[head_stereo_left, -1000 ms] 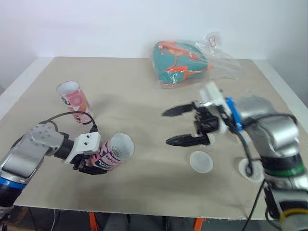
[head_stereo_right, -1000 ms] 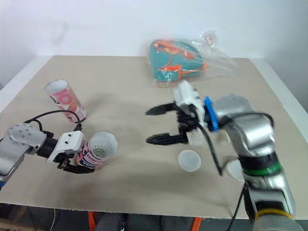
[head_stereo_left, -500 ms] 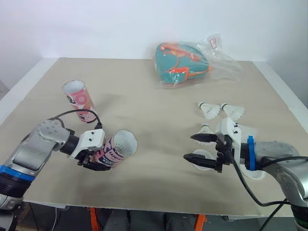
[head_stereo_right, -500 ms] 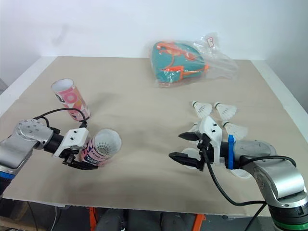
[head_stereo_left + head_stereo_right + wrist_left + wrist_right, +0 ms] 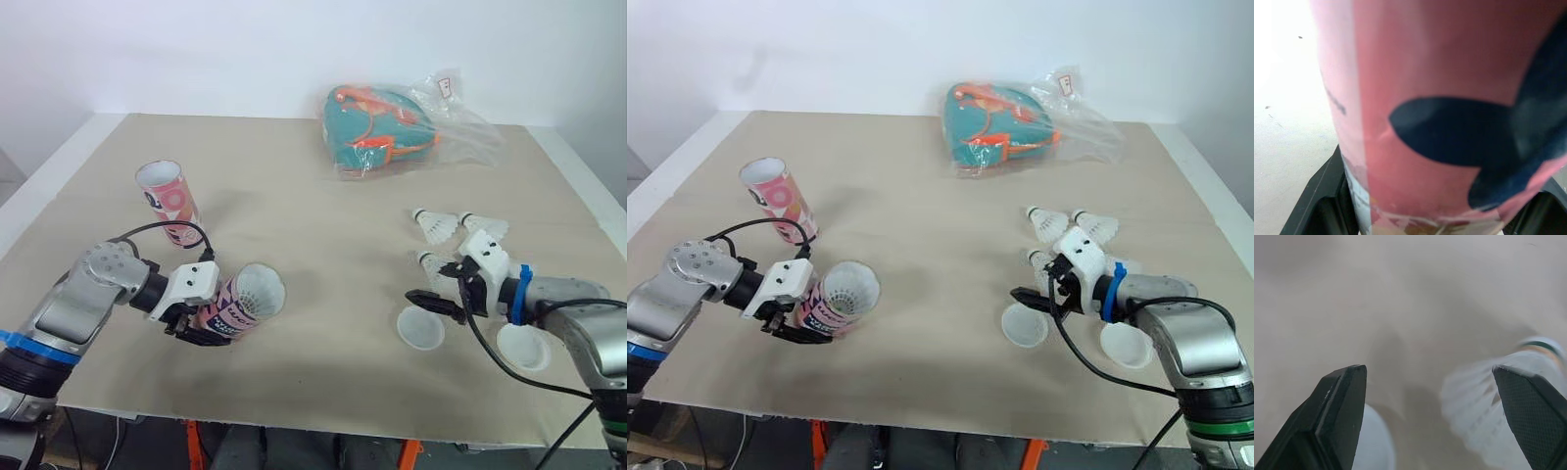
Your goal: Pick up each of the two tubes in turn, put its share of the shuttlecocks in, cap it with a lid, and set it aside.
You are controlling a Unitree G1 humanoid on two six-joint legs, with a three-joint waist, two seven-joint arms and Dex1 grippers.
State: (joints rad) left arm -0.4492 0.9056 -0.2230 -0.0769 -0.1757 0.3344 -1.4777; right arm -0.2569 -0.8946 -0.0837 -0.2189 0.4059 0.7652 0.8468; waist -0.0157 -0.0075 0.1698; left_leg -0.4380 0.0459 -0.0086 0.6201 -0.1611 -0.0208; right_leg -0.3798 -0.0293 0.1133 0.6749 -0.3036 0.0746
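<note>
While the left end effector (image 5: pixel 199 325) has its two black fingers closed around the base end of the held tube (image 5: pixel 235 306), the right end effector (image 5: pixel 1430 382) is spread wide and holds nothing. The held tube is pink with dark markings. It lies tilted, with its open mouth turned toward the robot's right. The right end effector is low over the surface (image 5: pixel 313 235), with the nearest shuttlecock (image 5: pixel 1484 411) just inside one finger and a white lid (image 5: pixel 419 329) by the other. A second lid (image 5: pixel 522 346) lies near it, further right. Two more shuttlecocks (image 5: pixel 431 225) (image 5: pixel 485 227) lie side by side just beyond. The second tube (image 5: pixel 168 203) stands upright and open at the left. A teal bag in clear plastic (image 5: pixel 382 127) lies at the far edge.
</note>
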